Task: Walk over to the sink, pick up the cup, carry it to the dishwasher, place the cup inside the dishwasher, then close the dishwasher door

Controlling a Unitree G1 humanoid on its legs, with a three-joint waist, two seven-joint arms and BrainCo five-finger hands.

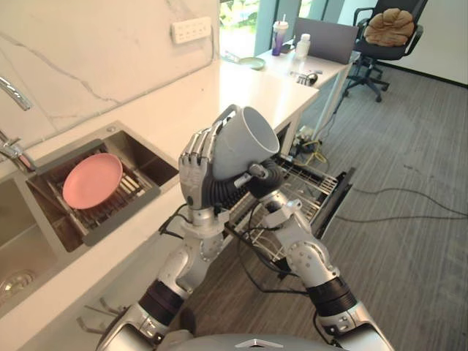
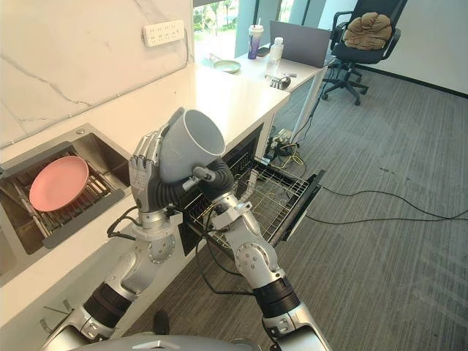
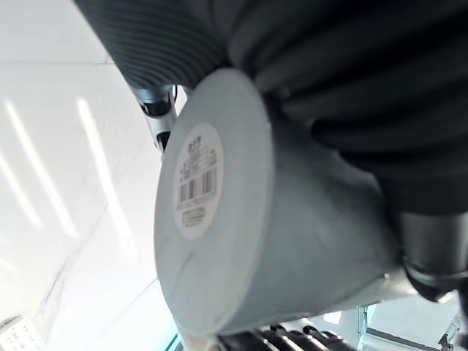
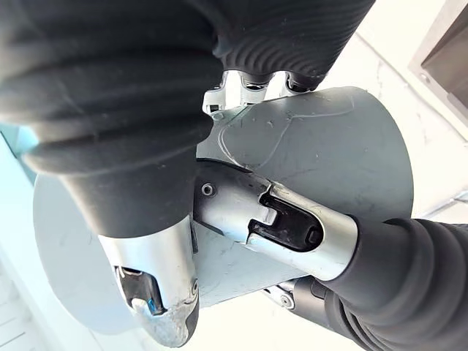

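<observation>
A grey cup (image 1: 245,142) is held up at chest height, tilted with its mouth facing up and to the right. My left hand (image 1: 194,164) cradles its back, fingers curled up towards the handle. My right hand (image 1: 263,178) is open below it, with the thumb (image 4: 278,219) laid across the cup's wall (image 4: 344,146). The left wrist view shows the cup's labelled base (image 3: 197,183). Just below and beyond the hands, the dishwasher stands open under the counter, its wire rack (image 1: 307,190) pulled out over the lowered door (image 1: 340,197).
A sink (image 1: 146,157) to the left holds a pink plate (image 1: 91,179) on a drain rack, with a tap (image 1: 11,91) beside it. The white counter (image 1: 241,88) runs on to a desk with a laptop (image 1: 325,40). An office chair (image 1: 384,36) and cables (image 1: 395,194) occupy the floor.
</observation>
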